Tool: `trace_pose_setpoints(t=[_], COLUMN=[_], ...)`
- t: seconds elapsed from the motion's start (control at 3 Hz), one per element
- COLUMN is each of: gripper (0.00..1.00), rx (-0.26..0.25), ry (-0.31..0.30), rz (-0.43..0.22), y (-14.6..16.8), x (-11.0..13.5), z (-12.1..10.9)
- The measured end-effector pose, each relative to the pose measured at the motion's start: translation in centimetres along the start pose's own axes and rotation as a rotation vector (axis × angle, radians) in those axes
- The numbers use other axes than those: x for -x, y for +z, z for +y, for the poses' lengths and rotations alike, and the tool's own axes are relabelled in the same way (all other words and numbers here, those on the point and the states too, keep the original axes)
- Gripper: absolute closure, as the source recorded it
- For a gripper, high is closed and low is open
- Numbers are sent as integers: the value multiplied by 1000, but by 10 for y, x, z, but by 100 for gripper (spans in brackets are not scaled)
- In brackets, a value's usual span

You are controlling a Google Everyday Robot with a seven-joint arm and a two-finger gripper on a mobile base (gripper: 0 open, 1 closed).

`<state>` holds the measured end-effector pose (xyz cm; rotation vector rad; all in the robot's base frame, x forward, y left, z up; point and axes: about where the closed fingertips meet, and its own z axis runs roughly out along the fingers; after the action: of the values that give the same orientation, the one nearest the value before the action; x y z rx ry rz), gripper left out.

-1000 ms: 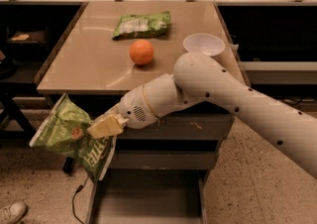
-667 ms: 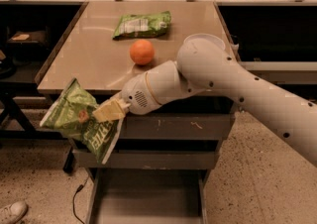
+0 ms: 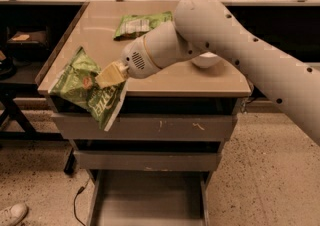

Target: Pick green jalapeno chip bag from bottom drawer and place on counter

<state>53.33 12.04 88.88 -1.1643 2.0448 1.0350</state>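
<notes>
Tool (image 3: 111, 74) is clenched on the chip bag (image 3: 80, 90). The bag has risen in the last second and now overlaps the tabletop (image 3: 100, 30) edge at 8 o'clock. Bottom drawer (image 3: 150, 200) stands open. Judgement: only placement remains.

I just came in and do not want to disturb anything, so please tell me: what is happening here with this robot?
The robot's arm is handling a snack bag. Its claw is shut on the green jalapeno chip bag and holds it at the front left corner of the counter, with the bag's lower part hanging over the edge. The bottom drawer is pulled open below. The bag is not yet released on the counter, where a paler green bag lies farther back.
</notes>
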Motion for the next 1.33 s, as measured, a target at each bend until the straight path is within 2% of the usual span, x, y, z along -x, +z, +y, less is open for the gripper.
trace_pose_setpoints(t=[0.33,1.0,1.33], gripper=[100,100,100], rx=[1,-41,-54], ry=[-4,-13,-2], rz=[-7,-44,-32], y=[3,4,10], x=[3,55,71], z=[-1,-34,-49])
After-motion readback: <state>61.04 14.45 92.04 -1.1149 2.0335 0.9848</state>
